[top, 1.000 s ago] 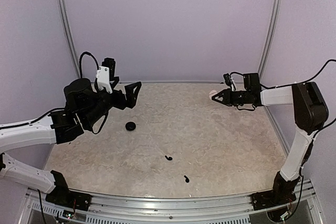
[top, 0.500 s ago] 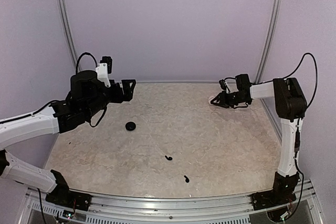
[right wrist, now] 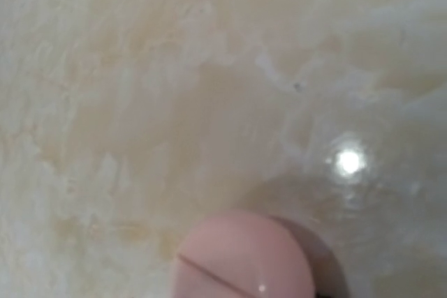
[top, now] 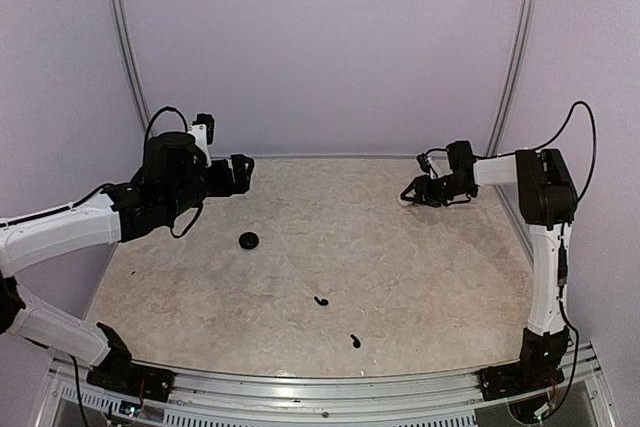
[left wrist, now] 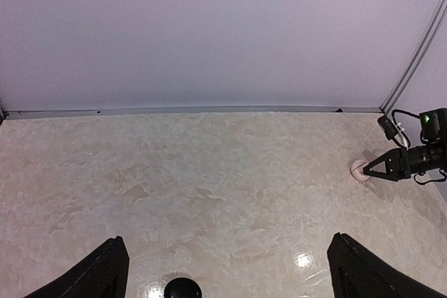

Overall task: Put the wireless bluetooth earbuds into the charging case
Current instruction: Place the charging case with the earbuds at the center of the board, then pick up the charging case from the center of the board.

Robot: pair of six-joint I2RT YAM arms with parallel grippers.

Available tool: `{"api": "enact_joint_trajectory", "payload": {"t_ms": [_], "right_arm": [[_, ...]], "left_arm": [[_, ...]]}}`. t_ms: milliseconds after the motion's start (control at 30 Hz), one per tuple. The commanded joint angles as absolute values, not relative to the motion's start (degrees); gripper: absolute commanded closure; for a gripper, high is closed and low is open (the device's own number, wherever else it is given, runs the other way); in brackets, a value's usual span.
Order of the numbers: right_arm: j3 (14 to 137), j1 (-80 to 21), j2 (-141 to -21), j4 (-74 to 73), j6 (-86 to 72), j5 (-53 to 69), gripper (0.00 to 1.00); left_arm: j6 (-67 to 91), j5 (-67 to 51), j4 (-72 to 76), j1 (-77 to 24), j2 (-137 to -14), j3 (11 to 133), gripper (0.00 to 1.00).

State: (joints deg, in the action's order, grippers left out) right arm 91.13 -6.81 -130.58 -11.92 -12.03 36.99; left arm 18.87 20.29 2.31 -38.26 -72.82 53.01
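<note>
The charging case (top: 248, 240), a small round black puck, lies on the left half of the table; it also shows at the bottom edge of the left wrist view (left wrist: 182, 289). Two tiny black earbuds (top: 320, 300) (top: 355, 340) lie apart nearer the front. My left gripper (top: 243, 169) (left wrist: 227, 242) hovers open and empty, behind and above the case. My right gripper (top: 408, 195) is low at the far right, its tips at a pale pink round object (left wrist: 360, 169) (right wrist: 241, 256) resting on the table. Its own fingers do not show in the right wrist view.
The table is pale marbled stone (top: 400, 277) with lilac walls at the back and sides. A metal rail (top: 300, 387) runs along the near edge between the arm bases.
The right arm has swung in and lowered the pink object to the table. The left gripper has drawn back slightly toward the left wall, still open.
</note>
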Motion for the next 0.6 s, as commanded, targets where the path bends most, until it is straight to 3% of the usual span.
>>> {"api": "enact_joint_trajectory", "payload": {"t_ms": [0, 333, 567], "right_arm": [[89.9, -4.9, -127.4, -15.9, -10.2, 31.8, 0.41], [81.0, -4.0, -114.2, -13.6, -7.7, 28.7, 0.24], [75.0, -4.6, -105.8, -9.9, -7.2, 32.5, 0.18]], "left_arm": [[21.5, 19.2, -2.8, -35.8, -74.4, 55.7, 0.01], [24.9, 14.0, -9.7, -31.5, -79.9, 55.9, 0.01], [25.8, 9.3, -8.1, -29.3, -83.8, 52.1, 0.01]]}}
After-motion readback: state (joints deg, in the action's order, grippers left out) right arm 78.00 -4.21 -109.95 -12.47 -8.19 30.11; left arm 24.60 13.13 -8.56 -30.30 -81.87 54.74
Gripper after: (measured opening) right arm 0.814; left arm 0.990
